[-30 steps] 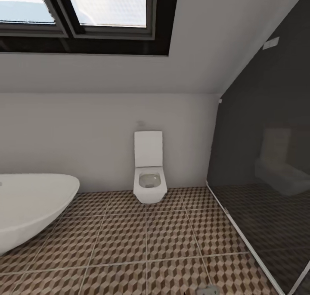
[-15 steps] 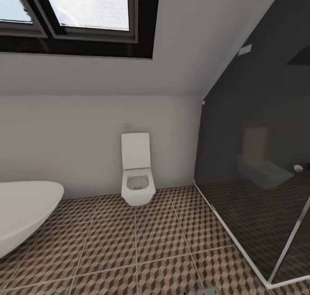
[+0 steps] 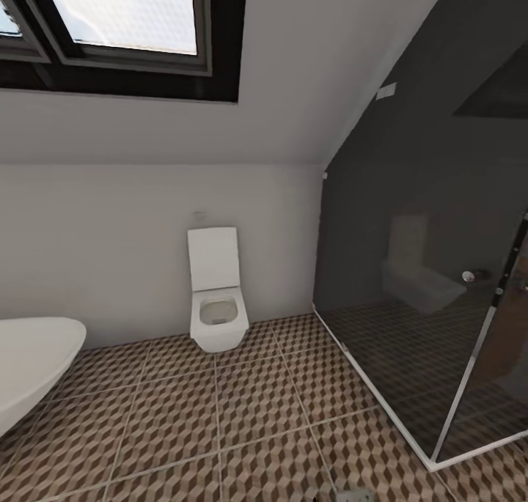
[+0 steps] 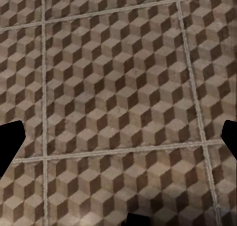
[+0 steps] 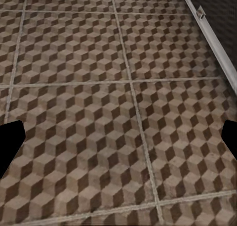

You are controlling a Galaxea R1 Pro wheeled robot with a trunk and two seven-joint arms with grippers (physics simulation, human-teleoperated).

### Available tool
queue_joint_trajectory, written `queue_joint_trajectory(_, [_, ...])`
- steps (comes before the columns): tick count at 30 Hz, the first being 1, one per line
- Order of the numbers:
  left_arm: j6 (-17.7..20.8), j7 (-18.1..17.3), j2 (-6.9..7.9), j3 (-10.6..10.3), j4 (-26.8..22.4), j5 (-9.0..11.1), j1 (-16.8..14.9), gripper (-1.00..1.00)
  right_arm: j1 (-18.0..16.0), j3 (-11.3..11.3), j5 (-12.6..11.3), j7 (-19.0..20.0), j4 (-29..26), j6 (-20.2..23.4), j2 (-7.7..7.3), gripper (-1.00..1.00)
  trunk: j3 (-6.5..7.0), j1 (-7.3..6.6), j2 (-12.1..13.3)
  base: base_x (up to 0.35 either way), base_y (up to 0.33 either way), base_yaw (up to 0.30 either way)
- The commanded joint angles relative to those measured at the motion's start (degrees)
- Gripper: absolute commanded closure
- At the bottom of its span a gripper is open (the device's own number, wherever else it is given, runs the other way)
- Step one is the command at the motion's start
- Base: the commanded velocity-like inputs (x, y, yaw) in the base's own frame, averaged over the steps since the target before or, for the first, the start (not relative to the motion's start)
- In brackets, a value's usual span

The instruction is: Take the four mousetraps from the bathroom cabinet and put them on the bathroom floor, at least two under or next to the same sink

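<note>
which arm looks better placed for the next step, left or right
Neither yet, judging by these views. Both grippers, left and right, hang open and empty over the bathroom floor, with toilet and shower glass ahead.

A broad stretch of patterned bathroom floor (image 3: pixel 242 414) lies open across the lower middle of the head view, with room to pass. A white toilet (image 3: pixel 216 297) stands against the back wall (image 3: pixel 110 245) at centre. The rim of a white bathtub (image 3: pixel 29 363) juts in at the lower left. The dark glass shower enclosure (image 3: pixel 418 282) walls off the right side, its metal base rail (image 3: pixel 374 396) running diagonally along the tiles. The sloped ceiling (image 3: pixel 308 69) with a skylight (image 3: pixel 125 18) closes in overhead.
</note>
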Motion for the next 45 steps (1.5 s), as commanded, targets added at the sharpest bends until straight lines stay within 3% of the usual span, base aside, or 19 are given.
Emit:
queue_joint_trajectory(1, [-0.18,0.07,-0.02,0.08,0.02,0.06,-0.02,-1.0,-0.06,0.17,0.59,-0.57,0.07,0.0,0.0,-1.0,-0.11,0.0,-0.03,-0.001,0.0,-0.221])
queue_joint_trajectory(45, [-0.19,0.07,0.07,0.17,0.1,0.06,-0.02,-1.0,-0.06,0.23,0.59,-0.56,0.07,0.0,-0.08,-1.0,-2.6,0.0,-0.03,0.0,0.0,-0.234])
